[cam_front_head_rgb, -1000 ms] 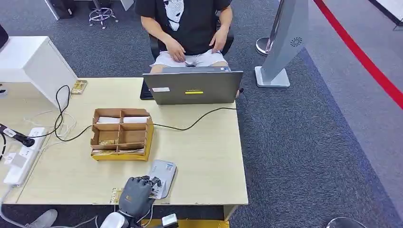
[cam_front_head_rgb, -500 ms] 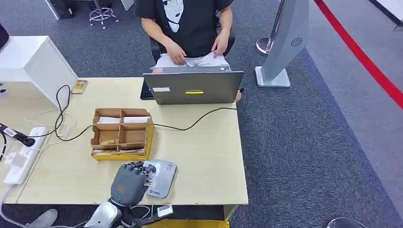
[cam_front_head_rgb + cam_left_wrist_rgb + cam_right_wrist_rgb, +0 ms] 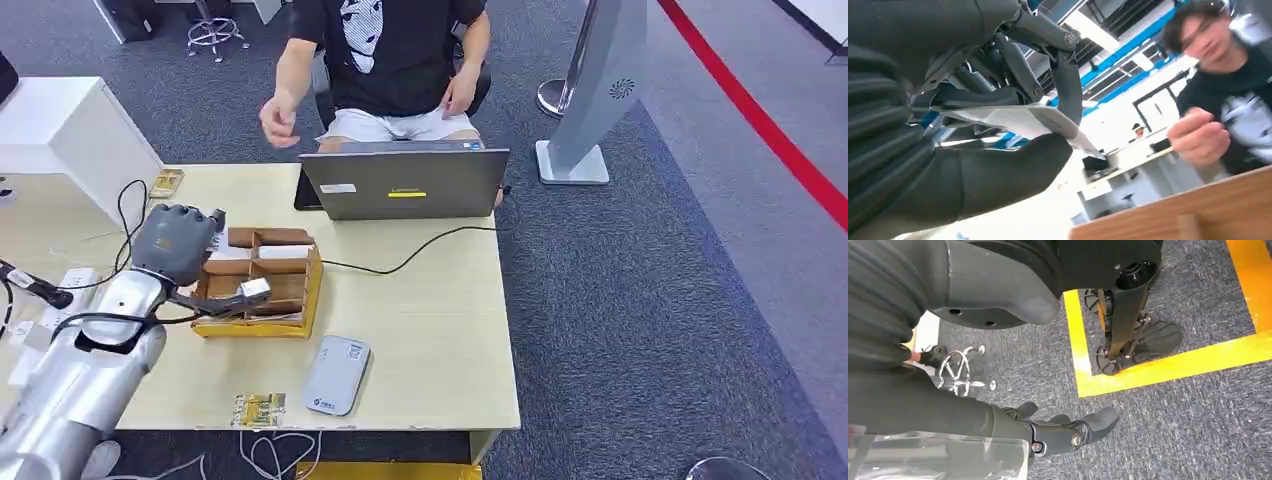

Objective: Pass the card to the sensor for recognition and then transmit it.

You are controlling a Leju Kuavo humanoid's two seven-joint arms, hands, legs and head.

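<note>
My left hand (image 3: 178, 243) is raised over the left side of the cardboard tray (image 3: 262, 297), well back from the grey card sensor (image 3: 337, 373) lying near the table's front edge. In the left wrist view this hand (image 3: 998, 125) pinches a thin white card (image 3: 1018, 119) between thumb and fingers. A seated person behind the laptop holds one hand (image 3: 279, 120) up in the air toward my hand; it is blurred in the wrist view (image 3: 1198, 137). My right hand (image 3: 1068, 432) hangs beside my body above the carpet, fingers apart, holding nothing.
A grey laptop (image 3: 405, 182) stands at the table's far edge with a black cable running from it. A power strip (image 3: 45, 330) and wires lie at the left. A small yellow card packet (image 3: 259, 408) lies by the front edge. A white cabinet (image 3: 70, 130) stands far left.
My left hand has lifted off the sensor at the front edge and swung back and left, over the cardboard tray. The person has raised a hand from the lap toward it.
</note>
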